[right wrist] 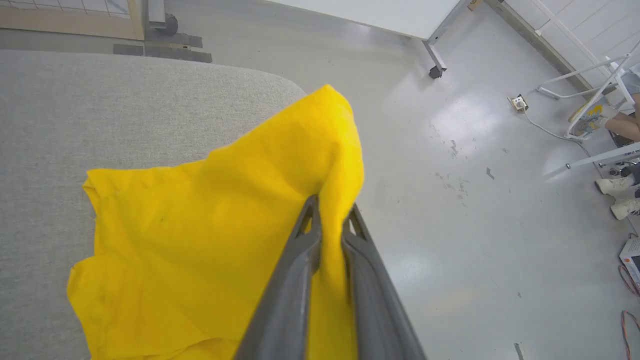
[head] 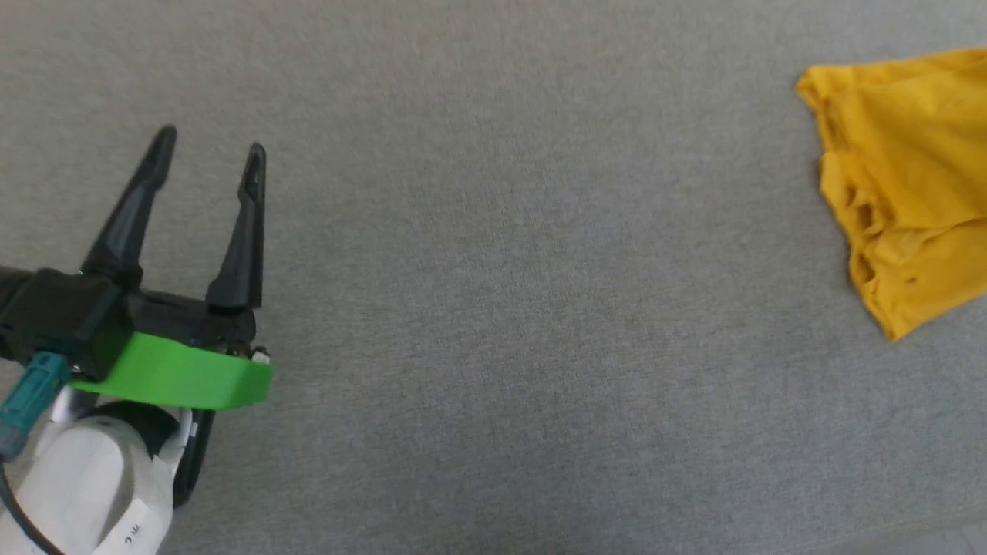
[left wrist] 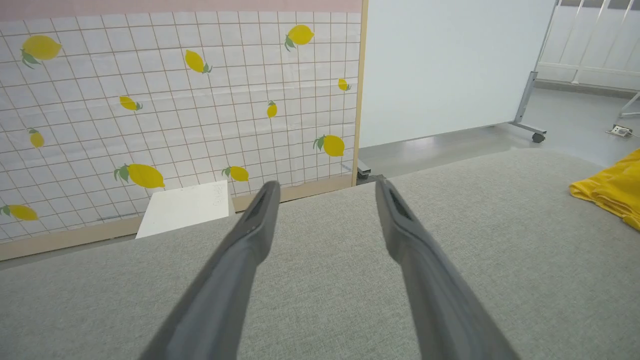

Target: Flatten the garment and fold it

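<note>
The garment (head: 910,177) is a plain bright yellow T-shirt, bunched at the right edge of the grey padded table (head: 493,308) in the head view. My right gripper (right wrist: 331,216) is shut on a fold of the garment (right wrist: 200,240) and holds that part lifted past the table's rounded edge, above the floor. My left gripper (head: 210,146) stands open at the lower left of the head view, far from the shirt, with nothing between its fingers. In the left wrist view my left gripper (left wrist: 325,186) points over bare cloth, and the garment (left wrist: 612,190) shows at the far right.
A lemon-patterned tiled screen (left wrist: 175,110) and a white board on castors (left wrist: 450,65) stand beyond the table's far edge. A white sheet (left wrist: 185,207) leans against the screen. Shiny grey floor (right wrist: 475,175) lies right of the table, with a person's feet (right wrist: 620,195) and cables at its far side.
</note>
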